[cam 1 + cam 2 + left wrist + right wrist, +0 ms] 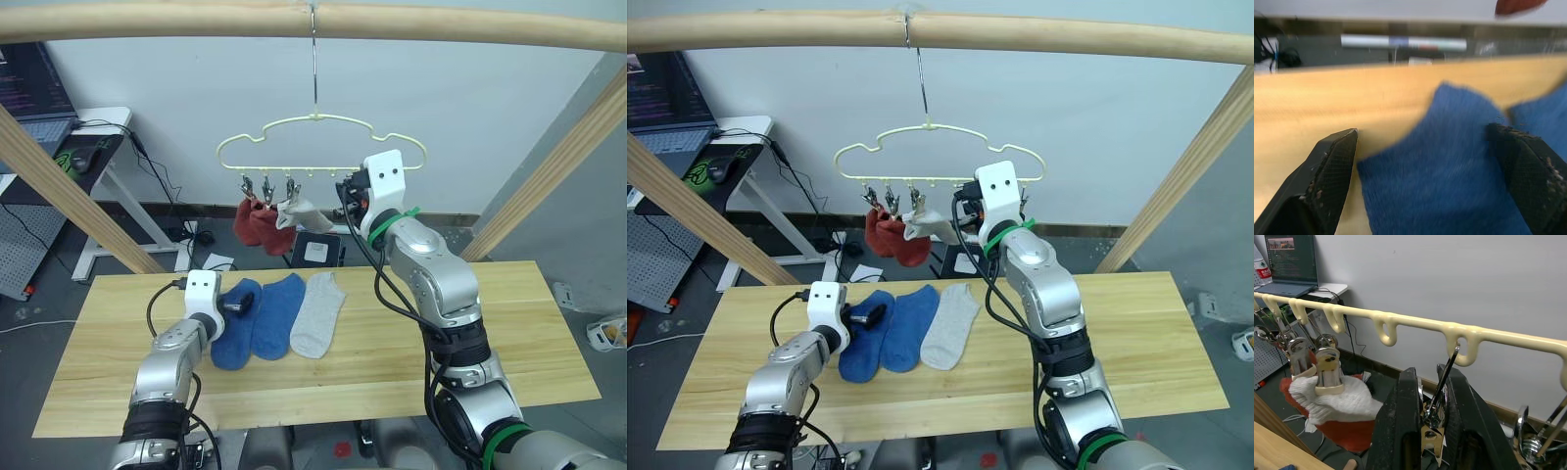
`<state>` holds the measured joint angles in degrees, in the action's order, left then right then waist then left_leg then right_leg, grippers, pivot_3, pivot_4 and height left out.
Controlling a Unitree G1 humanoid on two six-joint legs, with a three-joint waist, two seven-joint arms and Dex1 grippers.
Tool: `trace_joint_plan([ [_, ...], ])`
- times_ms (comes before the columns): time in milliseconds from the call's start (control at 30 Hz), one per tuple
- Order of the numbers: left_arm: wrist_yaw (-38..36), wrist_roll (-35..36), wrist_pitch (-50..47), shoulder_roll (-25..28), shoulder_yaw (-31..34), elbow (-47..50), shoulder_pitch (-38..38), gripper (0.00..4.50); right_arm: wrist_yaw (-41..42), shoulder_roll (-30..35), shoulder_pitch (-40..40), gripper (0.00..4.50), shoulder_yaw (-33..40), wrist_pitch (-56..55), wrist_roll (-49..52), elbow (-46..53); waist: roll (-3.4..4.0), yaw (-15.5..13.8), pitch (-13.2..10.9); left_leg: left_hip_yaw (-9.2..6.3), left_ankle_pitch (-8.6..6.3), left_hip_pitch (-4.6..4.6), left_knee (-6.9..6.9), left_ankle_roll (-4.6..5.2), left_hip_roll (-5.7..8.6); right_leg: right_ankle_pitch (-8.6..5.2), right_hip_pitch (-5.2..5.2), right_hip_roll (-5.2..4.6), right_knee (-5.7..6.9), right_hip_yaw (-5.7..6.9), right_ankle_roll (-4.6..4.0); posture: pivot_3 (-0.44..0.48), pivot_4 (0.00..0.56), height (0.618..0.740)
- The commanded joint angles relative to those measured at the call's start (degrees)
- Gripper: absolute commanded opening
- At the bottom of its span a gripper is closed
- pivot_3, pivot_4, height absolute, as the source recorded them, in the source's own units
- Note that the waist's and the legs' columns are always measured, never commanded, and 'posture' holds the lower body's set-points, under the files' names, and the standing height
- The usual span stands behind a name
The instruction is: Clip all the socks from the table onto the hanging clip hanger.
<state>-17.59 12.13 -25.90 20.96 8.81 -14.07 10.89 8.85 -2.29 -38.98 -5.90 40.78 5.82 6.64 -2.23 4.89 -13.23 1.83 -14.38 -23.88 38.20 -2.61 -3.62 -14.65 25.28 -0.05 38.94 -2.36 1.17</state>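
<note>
On the desk (pixel 509 333) at left, left end effector (pixel 1425 161) spread wide, fingers straddling the cuff end of a blue sock (pixel 233 323); second blue sock (pixel 275 315) just beside it, then grey sock (pixel 317 313), all flat; above, clip hanger (pixel 323 147) hangs from wooden pole (pixel 196 20) with two red socks (pixel 257 225) and a pale grey sock (pixel 299 213) clipped on; right end effector (pixel 1431 423) clenched on a clip (pixel 1437 404).
</note>
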Motion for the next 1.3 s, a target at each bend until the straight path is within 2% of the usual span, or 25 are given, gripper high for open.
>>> trace_joint_plan([
  [33, 1.6, -1.5, -1.0, 1.3, 1.0, 0.6, -1.8, 4.5, 0.0, -0.3, -0.1, 0.24, -0.3, -0.5, 0.6, 2.8, 0.01, 0.1, 0.0, -0.01, 0.0, 0.02, -0.06, 0.0, -0.01, -0.01, 0.01, 0.0, -0.01, 0.0, -0.01, -0.118, 0.277, 0.74],
  [267, 3.8, -1.0, -2.3, 2.3, 4.7, 7.0, -8.2, 4.5, 0.0, -0.7, -0.1, 0.24, -0.3, -0.8, 0.7, 2.5, 0.07, 0.2, 0.0, -0.02, 0.0, 0.06, -0.23, 0.0, -0.13, -0.04, 0.05, -0.14, -0.05, -0.06, -0.06, -0.106, 0.276, 0.74],
  [500, 1.4, 5.3, 1.8, -1.4, 8.9, 15.6, -10.1, 4.5, 0.4, -0.4, 0.1, 0.24, -0.5, -1.5, 0.6, 2.0, 0.11, -0.1, -0.3, -0.02, 0.02, 0.03, -0.21, 0.02, -0.1, -0.05, 0.04, -0.15, -0.06, -0.06, -0.07, -0.096, 0.274, 0.74],
  [733, 4.2, 6.3, 1.0, -4.3, 9.1, 21.3, -11.8, 4.5, 0.7, -0.1, 0.4, 0.24, -0.8, -1.7, 0.5, 2.2, 0.12, -0.1, -0.4, 0.0, 0.02, -0.01, -0.27, 0.02, -0.08, -0.06, 0.03, -0.16, -0.2, -0.11, -0.06, -0.094, 0.278, 0.74],
  [1100, 7.8, 3.4, -9.0, -2.8, 6.7, 16.9, -9.1, 4.5, 1.1, -0.3, 0.6, 0.24, -1.2, -1.4, 0.4, 2.5, 0.09, 0.0, -1.2, -0.03, 0.02, -0.01, -0.27, 0.02, -0.02, -0.06, 0.04, -0.03, -0.2, -0.05, -0.05, -0.096, 0.281, 0.74],
  [1300, 6.8, 3.3, -11.4, -2.6, 5.9, 15.1, -7.8, 4.5, 1.0, -0.4, 0.9, 0.24, -1.5, -1.1, 0.4, 3.1, 0.1, 0.0, -1.2, -0.01, 0.02, -0.02, -0.32, 0.02, -0.05, -0.06, 0.05, -0.05, -0.27, -0.04, -0.05, -0.104, 0.282, 0.74],
])
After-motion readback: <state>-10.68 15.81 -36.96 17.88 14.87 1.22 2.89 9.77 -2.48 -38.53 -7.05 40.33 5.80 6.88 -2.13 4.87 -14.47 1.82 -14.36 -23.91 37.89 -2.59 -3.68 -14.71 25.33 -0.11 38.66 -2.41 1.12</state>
